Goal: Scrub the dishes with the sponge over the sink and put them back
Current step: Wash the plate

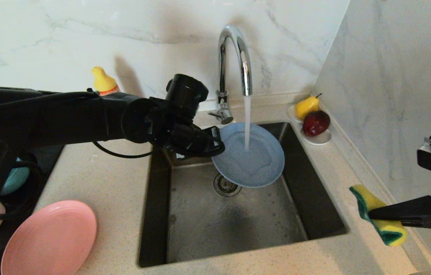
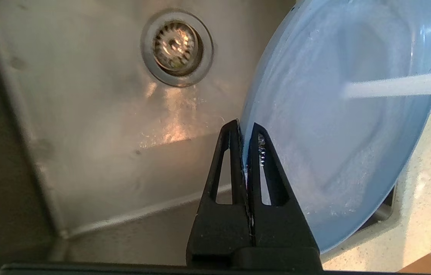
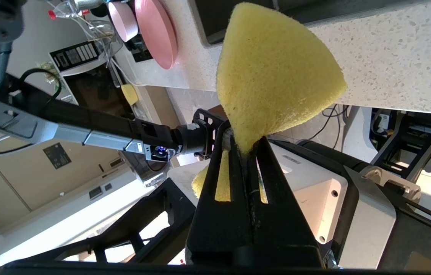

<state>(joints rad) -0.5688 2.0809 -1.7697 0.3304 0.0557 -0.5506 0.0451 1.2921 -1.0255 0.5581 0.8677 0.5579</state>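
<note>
A yellow, green-backed sponge (image 3: 273, 76) sat pinched in the right gripper (image 3: 247, 147), waiting aside while the left gripper (image 2: 245, 131), clamped on its rim, tilted the round blue-grey plate (image 1: 250, 156) beneath the tap's stream, seemingly to rinse it.

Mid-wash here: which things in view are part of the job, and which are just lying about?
Job:
- blue-grey plate, gripped by the left gripper under the running tap
- sponge, gripped by the right gripper
- sink
- salmon-pink plate
- teal bowl

Lying about:
- detergent bottle
- saucer holding pear and apple
</note>
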